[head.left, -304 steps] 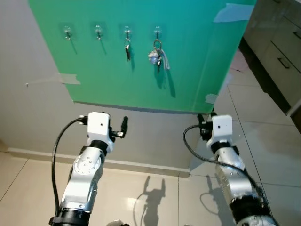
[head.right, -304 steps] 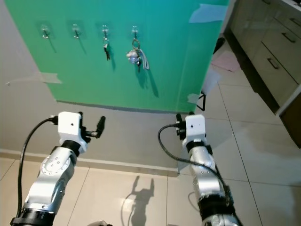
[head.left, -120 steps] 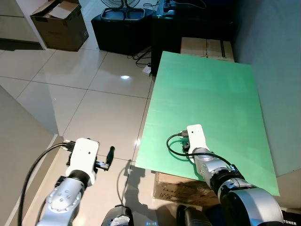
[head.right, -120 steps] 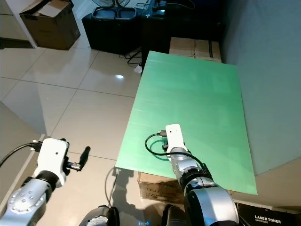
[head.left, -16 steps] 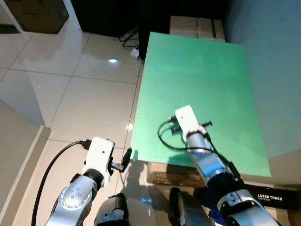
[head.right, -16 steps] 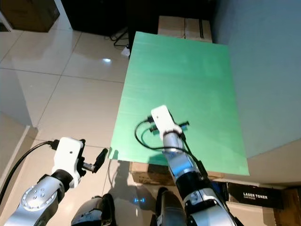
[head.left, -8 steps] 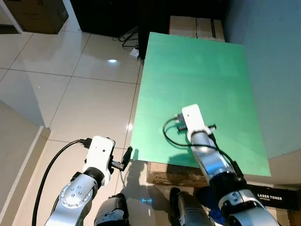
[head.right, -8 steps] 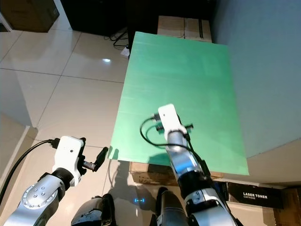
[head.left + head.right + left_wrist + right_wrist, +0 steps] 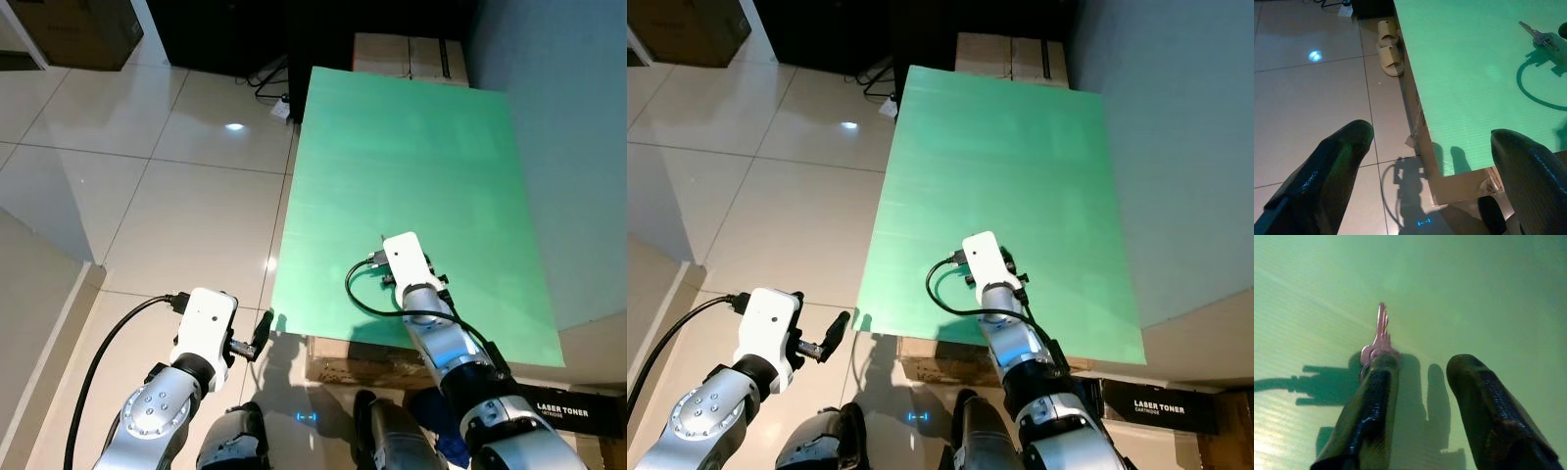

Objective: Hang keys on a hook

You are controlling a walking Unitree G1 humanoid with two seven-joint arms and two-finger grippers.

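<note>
A single brass key [image 9: 1380, 335] lies flat on the green board [image 9: 411, 166]; in the left wrist view the same key [image 9: 1537, 35] shows at the board's far side. My right gripper [image 9: 1422, 363] points down at the board and is open, with one fingertip [image 9: 1382, 363] over the key's round head and the other finger beside it on bare board. From the head views its white wrist [image 9: 407, 259] hangs above the board's near half. Low beside the board's near left corner, my left gripper [image 9: 1432, 134] is open and holds nothing.
The board rests on a cardboard box [image 9: 343, 357] on a tiled floor [image 9: 167, 186]. A pair of slippers [image 9: 1388, 46] lies by the board's left edge. More cartons [image 9: 409, 57] and dark furniture stand behind; a toner box [image 9: 573, 411] sits at the right.
My right wrist has drawn back toward me and dropped lower over the board's near half, its cable loop following. The left arm has also dropped lower and turned.
</note>
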